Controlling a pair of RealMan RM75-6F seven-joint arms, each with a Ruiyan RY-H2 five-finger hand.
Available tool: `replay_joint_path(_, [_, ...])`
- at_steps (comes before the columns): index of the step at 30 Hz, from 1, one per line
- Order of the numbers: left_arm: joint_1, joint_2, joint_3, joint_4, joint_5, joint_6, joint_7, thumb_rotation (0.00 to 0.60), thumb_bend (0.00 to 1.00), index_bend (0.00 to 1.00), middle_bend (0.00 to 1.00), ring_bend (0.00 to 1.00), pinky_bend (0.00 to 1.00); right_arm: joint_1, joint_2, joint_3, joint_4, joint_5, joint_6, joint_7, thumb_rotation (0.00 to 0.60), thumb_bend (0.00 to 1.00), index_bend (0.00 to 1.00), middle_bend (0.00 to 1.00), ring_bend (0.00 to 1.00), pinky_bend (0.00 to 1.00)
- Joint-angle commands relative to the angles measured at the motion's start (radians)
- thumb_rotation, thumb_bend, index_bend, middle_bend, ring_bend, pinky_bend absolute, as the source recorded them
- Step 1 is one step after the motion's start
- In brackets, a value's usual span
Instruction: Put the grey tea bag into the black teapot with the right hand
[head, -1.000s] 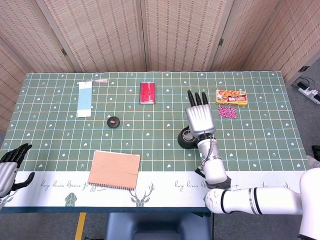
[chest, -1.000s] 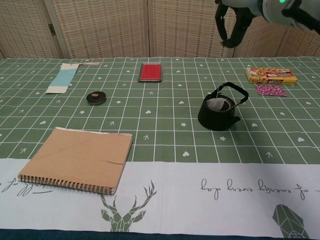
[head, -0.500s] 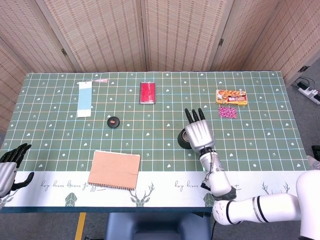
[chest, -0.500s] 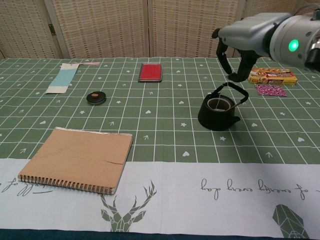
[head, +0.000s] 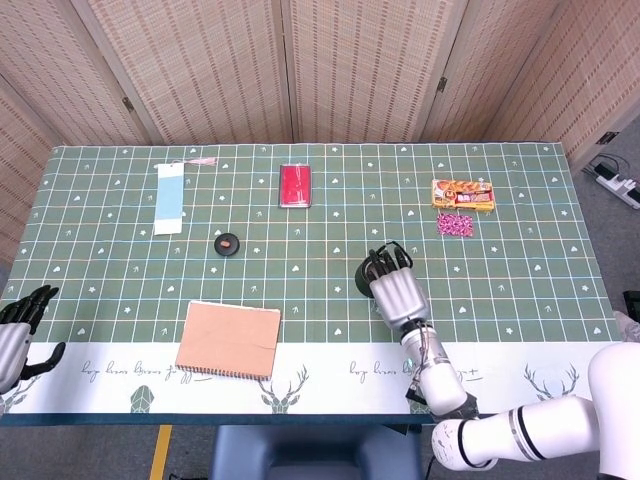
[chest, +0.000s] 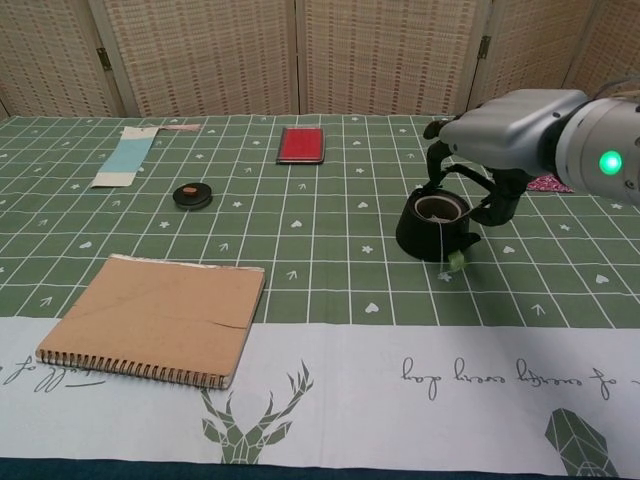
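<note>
The black teapot stands right of the table's middle, its handle upright. The grey tea bag lies inside the pot's mouth. Its string runs over the front rim, and a small green tag rests on the cloth. My right hand hovers just above the pot with its fingers hanging down on either side of the handle, holding nothing. In the head view the right hand covers most of the teapot. My left hand hovers at the table's near left edge, fingers apart and empty.
A brown spiral notebook lies at the front left. A small black round tin, a pale blue bookmark and a red case sit further back. A snack box and a pink packet lie right of the pot.
My right hand came down and back toward me, from high behind the teapot to just over it. The tea bag's string and tag now hang over the pot's front.
</note>
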Motion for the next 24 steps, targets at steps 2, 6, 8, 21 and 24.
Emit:
replay_joint_path(2, [-0.001, -0.003, 0.0, -0.002, -0.002, -0.002, 0.01, 0.6, 0.38, 0.0, 0.0, 0.07, 0.11, -0.009, 0.045, -0.004, -0.064, 0.03, -0.021, 0.019, 0.6, 0.42, 0.0, 0.0, 0.0, 0.0])
replay_joint_path(6, [0.002, -0.006, -0.001, -0.005, -0.001, 0.006, 0.022, 0.6, 0.38, 0.0, 0.0, 0.07, 0.11, -0.049, 0.101, -0.041, -0.135, -0.058, 0.026, 0.058, 0.6, 0.42, 0.0, 0.0, 0.0, 0.0])
replay_joint_path(8, [0.002, -0.01, 0.0, -0.007, 0.0, 0.01, 0.036, 0.6, 0.38, 0.0, 0.0, 0.07, 0.11, -0.091, 0.129, -0.078, -0.167, -0.149, 0.084, 0.088, 0.6, 0.42, 0.0, 0.0, 0.0, 0.0])
replay_joint_path(21, [0.011, -0.061, 0.012, -0.04, 0.015, 0.048, 0.214, 0.6, 0.38, 0.0, 0.0, 0.07, 0.11, -0.65, 0.195, -0.357, 0.265, -0.726, 0.431, 0.791, 0.6, 0.42, 0.0, 0.0, 0.0, 0.0])
replay_joint_path(24, [0.011, -0.073, 0.011, -0.043, 0.018, 0.057, 0.247, 0.6, 0.38, 0.0, 0.0, 0.07, 0.11, -0.732, 0.179, -0.35, 0.393, -0.763, 0.453, 0.918, 0.6, 0.42, 0.0, 0.0, 0.0, 0.0])
